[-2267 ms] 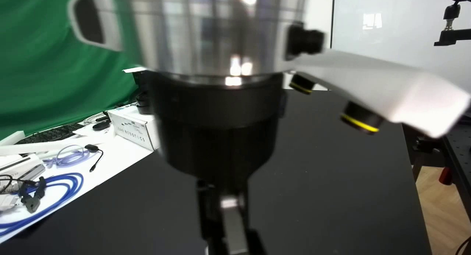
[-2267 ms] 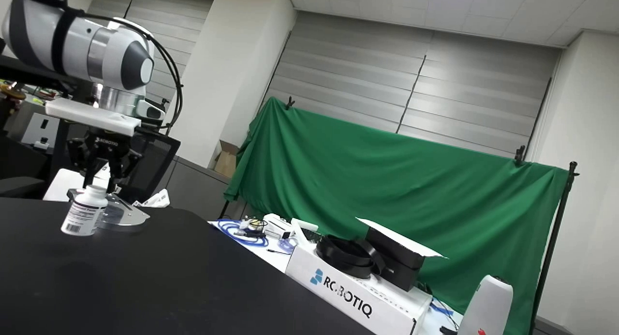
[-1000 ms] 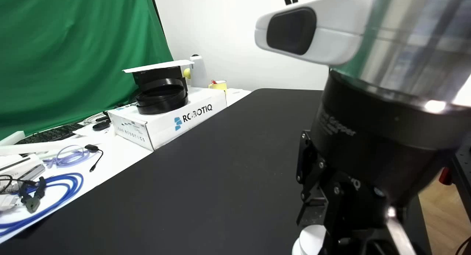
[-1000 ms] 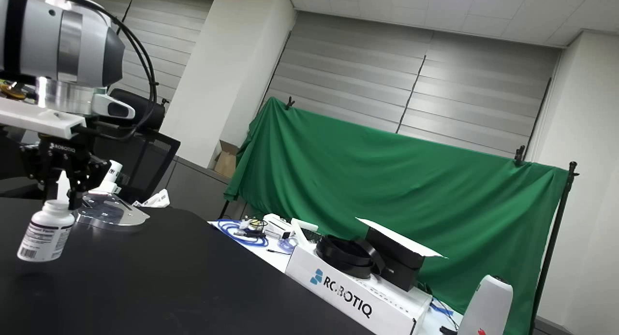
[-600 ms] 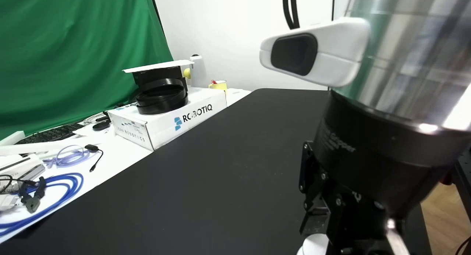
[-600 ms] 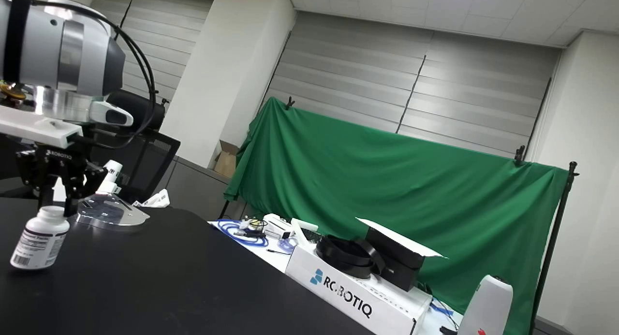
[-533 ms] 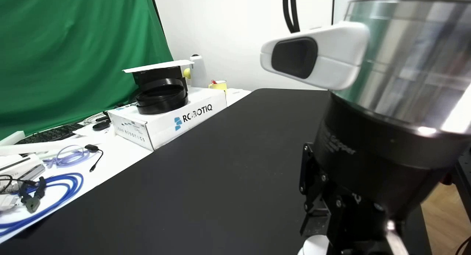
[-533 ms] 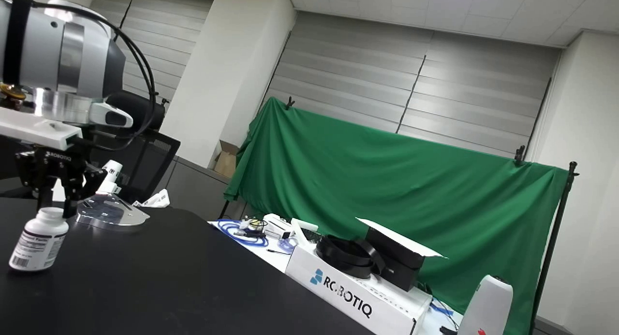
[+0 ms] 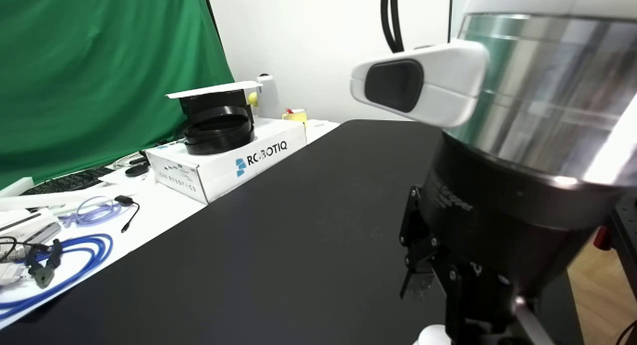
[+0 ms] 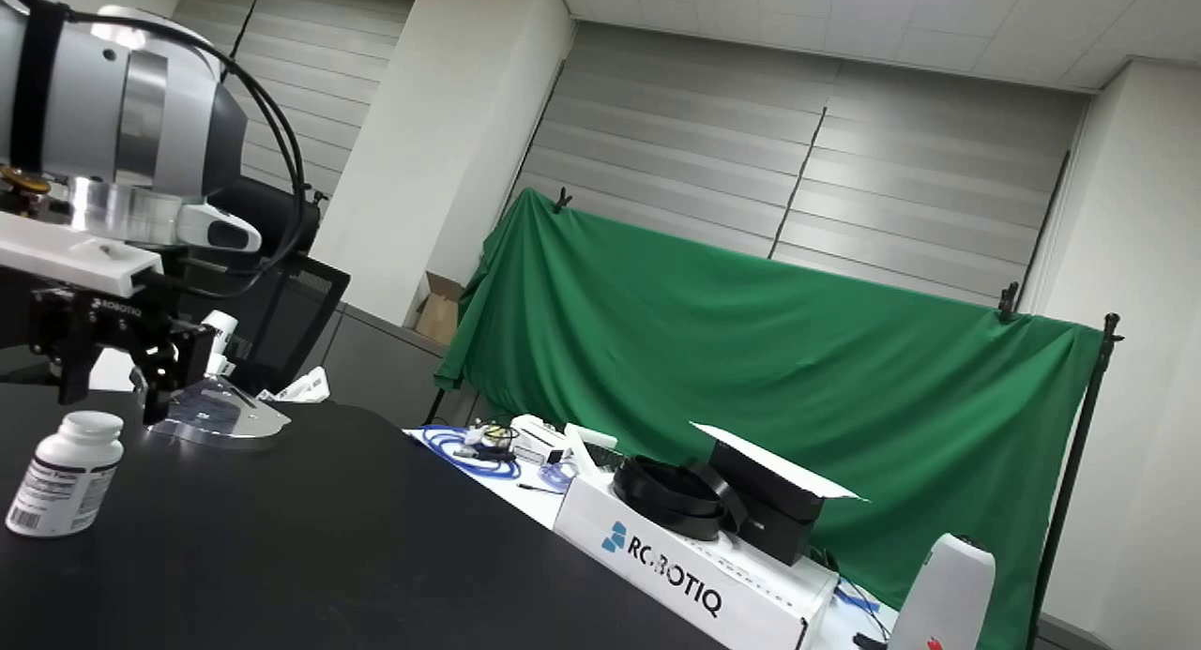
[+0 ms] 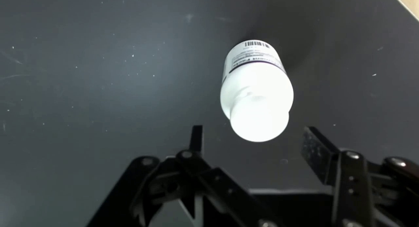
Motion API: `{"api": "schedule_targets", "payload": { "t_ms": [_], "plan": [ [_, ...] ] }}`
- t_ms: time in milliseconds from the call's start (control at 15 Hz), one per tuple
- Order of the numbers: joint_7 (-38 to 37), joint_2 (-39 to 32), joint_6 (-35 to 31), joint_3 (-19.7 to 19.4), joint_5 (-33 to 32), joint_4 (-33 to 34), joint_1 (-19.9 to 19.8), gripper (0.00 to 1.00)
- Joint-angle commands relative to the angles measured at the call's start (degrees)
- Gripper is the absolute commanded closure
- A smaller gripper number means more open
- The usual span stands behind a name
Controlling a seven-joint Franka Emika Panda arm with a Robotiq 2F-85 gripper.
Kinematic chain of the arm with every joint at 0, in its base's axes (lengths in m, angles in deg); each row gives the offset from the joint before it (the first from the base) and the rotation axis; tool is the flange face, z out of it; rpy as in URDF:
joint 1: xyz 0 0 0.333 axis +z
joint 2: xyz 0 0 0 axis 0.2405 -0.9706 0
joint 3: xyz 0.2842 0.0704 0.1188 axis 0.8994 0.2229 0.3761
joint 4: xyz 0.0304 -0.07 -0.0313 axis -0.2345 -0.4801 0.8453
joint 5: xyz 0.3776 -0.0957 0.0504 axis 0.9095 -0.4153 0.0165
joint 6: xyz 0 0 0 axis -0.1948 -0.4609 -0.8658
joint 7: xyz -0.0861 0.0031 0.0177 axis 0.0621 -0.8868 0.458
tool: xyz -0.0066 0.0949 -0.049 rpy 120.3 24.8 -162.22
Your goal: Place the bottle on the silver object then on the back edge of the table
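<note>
Nearest my wrist camera, the end effector (image 11: 252,135) stands wide, its two black fingers (image 11: 316,155) spread apart and gripping nothing. Just past them is the bottle (image 11: 257,79), small and white with a dark label band; its white cap (image 11: 258,120) shows a gap to either side, and it appears to stand on the matte black worktop (image 11: 98,99). I judge this setting-down done, with backing away left; but if the back edge is elsewhere (I can't tell from here which edge that is), another grasp and carry remain. Farther off, in an exterior view, a shiny flat piece with a rounded rim, which I take for the silver object (image 10: 230,420), lies well apart from the bottle; no frame tells me whether the stop on it was made. Compared with half a second ago, the fingers, then close about the cap, have parted. The bottle, which overlapped the silver object in that view in the earliest frame, now stands nearer that camera. The silver object itself, and the white box (image 10: 657,570) and green curtain (image 10: 751,340) far beyond it, are where they were.
</note>
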Motion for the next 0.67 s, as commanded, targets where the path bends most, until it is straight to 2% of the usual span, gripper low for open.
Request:
{"api": "schedule_targets", "payload": {
  "t_ms": [0,333,467,533,600],
  "plan": [
    [-1.72,3.56,1.49,-0.58,-0.91,-0.16,0.6,0.0],
    [0.79,9.16,3.99,0.95,1.8,-1.69,0.3,0.0],
    [3.49,9.61,2.94,1.61,5.12,-2.48,0.18,0.01],
    [1.54,7.34,2.78,1.14,2.59,-0.64,0.02,0.01],
    [2.47,7.77,2.78,1.41,3.74,-0.92,0.03,0.0]
  ]
}}
